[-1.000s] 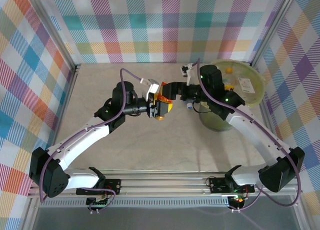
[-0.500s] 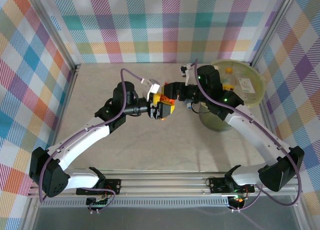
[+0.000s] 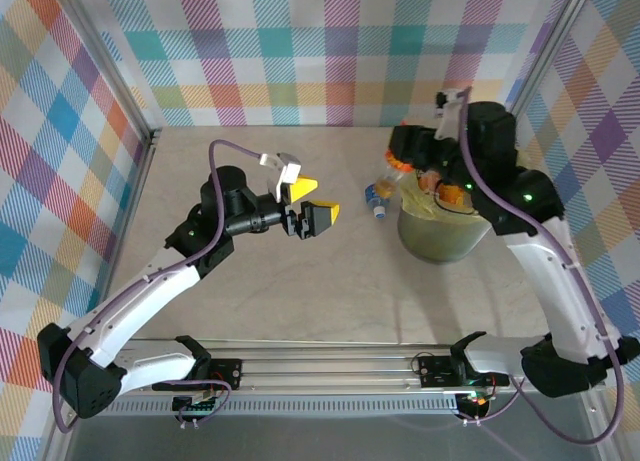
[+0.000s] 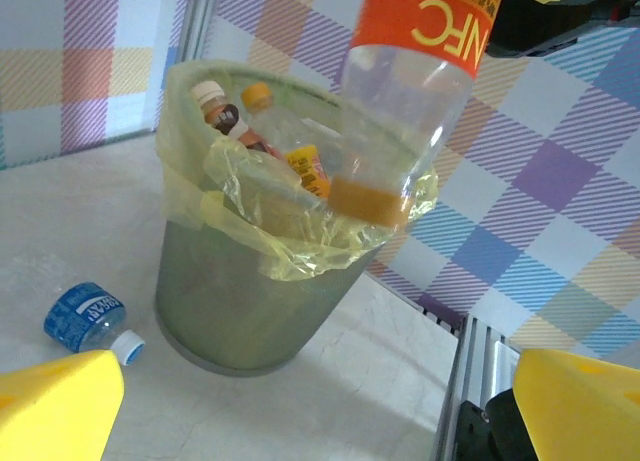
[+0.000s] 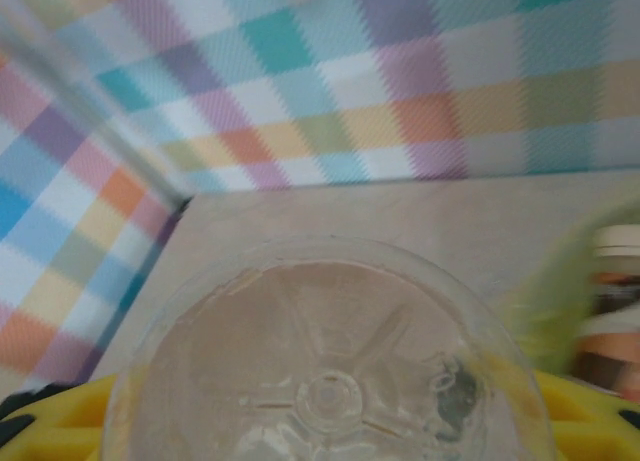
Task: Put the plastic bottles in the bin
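Bright, even light (right wrist view blurred).

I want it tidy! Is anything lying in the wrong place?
Yes. A blue-labelled bottle lies on its side on the table beside the bin, not inside it.

The orange label (image 4: 425,16) of the bottle (image 4: 400,121) reads "NFC" in yellow (upside down); print on the blue bottle (image 4: 85,316) is unreadable.
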